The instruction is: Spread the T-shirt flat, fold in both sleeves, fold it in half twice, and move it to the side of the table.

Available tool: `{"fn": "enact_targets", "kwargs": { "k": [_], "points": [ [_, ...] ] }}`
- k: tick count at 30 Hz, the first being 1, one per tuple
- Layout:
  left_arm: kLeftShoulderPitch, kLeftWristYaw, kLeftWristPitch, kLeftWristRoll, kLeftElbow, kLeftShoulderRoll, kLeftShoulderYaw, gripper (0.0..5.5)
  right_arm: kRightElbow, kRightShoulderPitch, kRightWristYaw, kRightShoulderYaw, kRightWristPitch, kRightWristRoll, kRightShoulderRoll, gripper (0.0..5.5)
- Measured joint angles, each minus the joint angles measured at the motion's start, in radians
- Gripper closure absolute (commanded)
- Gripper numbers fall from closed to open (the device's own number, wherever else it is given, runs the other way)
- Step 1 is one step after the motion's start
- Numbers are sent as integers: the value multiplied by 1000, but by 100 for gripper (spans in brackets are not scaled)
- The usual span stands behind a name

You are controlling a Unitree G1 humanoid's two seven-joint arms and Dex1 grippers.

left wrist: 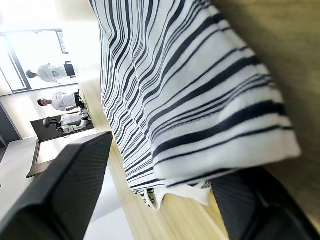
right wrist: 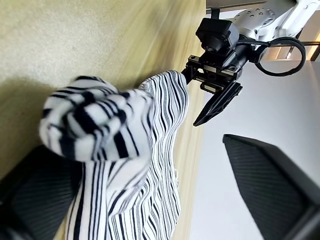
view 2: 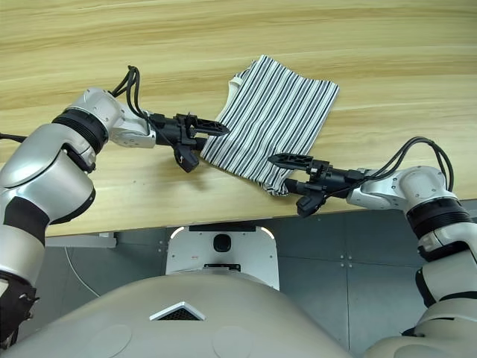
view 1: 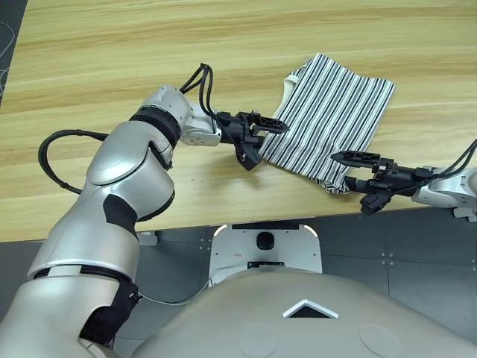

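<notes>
The black-and-white striped T-shirt (view 1: 332, 112) lies folded into a compact, slanted rectangle on the wooden table (view 1: 112, 74), right of centre. My left gripper (view 1: 262, 142) is open at the shirt's near left corner, one finger above the cloth edge and one below. In the left wrist view the striped hem (left wrist: 200, 130) hangs between the two dark fingers (left wrist: 75, 190). My right gripper (view 1: 346, 173) is open at the near right corner, where a bunched bit of fabric (right wrist: 95, 120) rests against the lower finger (right wrist: 30, 200).
The table's front edge (view 1: 223, 216) runs just under both grippers, with grey floor (view 1: 417, 253) beyond it. Bare wood stretches to the left and behind the shirt. The right wrist view shows the left gripper (right wrist: 215, 75) across the cloth.
</notes>
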Motion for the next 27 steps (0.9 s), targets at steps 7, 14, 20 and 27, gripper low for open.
{"fn": "enact_targets", "kwargs": {
  "k": [7, 14, 20, 27],
  "points": [
    [10, -31, -1, 0, 3, -8, 0, 415, -9, 2, 79, 18, -8, 34, 12, 290],
    [15, -47, -2, 1, 3, -10, -1, 522, -2, 16, 151, 19, -23, 84, 23, 432],
    [14, -83, -8, -23, 6, -10, 12, 527, -45, 33, 295, 6, -75, 213, 25, 533],
    [54, -305, -233, -204, 7, 42, 114, 530, -139, 42, 648, 50, -69, 811, -21, 535]
  ]
}}
